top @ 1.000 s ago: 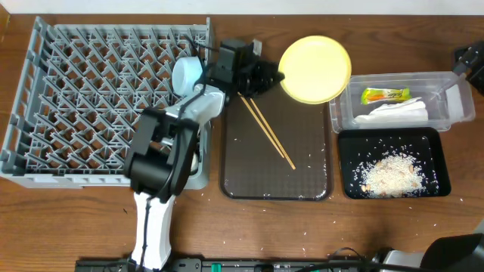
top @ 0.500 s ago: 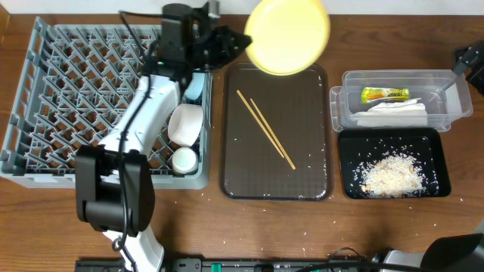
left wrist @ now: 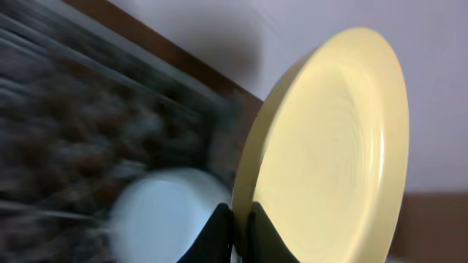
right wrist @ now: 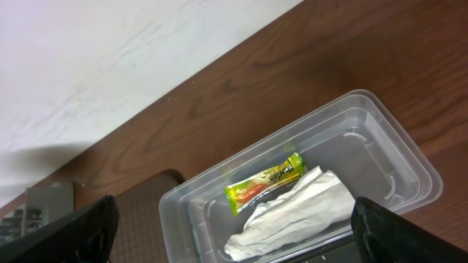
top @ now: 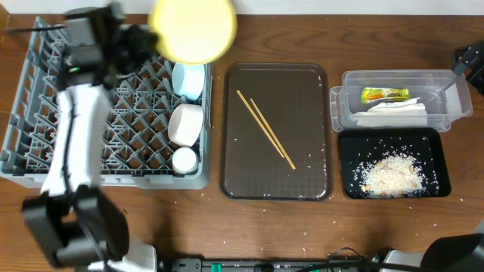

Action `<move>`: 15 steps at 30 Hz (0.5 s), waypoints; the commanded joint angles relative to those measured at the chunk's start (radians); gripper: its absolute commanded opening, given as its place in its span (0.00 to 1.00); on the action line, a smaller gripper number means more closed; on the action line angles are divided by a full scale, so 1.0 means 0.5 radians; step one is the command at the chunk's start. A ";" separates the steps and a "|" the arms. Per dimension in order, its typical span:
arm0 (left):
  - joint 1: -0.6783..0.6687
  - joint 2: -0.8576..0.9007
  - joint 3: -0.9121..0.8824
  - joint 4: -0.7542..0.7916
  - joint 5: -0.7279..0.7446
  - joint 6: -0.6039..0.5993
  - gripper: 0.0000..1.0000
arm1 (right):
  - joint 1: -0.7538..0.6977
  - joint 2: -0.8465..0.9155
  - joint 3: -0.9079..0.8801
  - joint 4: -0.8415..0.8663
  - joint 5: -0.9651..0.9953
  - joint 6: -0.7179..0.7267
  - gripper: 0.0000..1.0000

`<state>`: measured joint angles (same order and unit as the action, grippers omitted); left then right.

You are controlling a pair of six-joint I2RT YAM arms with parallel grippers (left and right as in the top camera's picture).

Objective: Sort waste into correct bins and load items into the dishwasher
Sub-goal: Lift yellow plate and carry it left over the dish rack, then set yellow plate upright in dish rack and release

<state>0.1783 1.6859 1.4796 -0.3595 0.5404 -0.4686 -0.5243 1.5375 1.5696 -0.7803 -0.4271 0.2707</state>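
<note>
My left gripper [top: 145, 36] is shut on the rim of the yellow plate [top: 193, 29], holding it raised over the far right corner of the grey dish rack [top: 45, 83]; the wrist view shows the fingers [left wrist: 241, 226] pinching the plate [left wrist: 329, 146]. The light blue bowl [top: 190, 80], white bowl [top: 186, 123] and small white cup [top: 184, 159] stand in the rack's right column. The chopsticks [top: 265, 128] lie on the brown tray [top: 310, 91]. The clear tub [top: 446, 113] holds the yellow-green wrapper [top: 385, 94] and white napkin [top: 393, 113]. The black tray [top: 348, 162] holds rice scraps [top: 391, 173]. My right gripper [right wrist: 234, 234] is open above the tub.
Loose rice grains are scattered on the brown tray and on the wooden table in front of it. The right arm [top: 469, 64] sits at the far right edge. The rack's left part holds only pegs.
My left arm has swung left with the yellow plate, from beyond the brown tray to over the rack's far right corner. The right arm has not moved.
</note>
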 commanded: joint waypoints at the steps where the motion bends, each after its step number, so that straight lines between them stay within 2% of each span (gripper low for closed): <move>1: 0.094 -0.114 0.007 -0.111 -0.514 0.332 0.07 | -0.012 -0.038 0.041 0.003 -0.013 0.011 0.99; 5: 0.163 -0.108 0.007 -0.192 -0.899 0.493 0.08 | -0.012 -0.038 0.041 0.003 -0.013 0.011 0.99; 9: 0.159 -0.063 0.001 -0.222 -1.132 0.610 0.07 | -0.012 -0.038 0.041 0.003 -0.013 0.011 0.99; 12: 0.159 -0.039 -0.016 -0.223 -1.364 0.618 0.07 | -0.012 -0.038 0.041 0.003 -0.013 0.011 0.99; 15: 0.159 -0.035 -0.021 -0.222 -1.453 0.647 0.08 | -0.012 -0.038 0.041 0.003 -0.013 0.011 0.99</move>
<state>0.2546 1.6581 1.4792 -0.4690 -0.0536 -0.1883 -0.5243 1.5375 1.5696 -0.7807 -0.4271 0.2707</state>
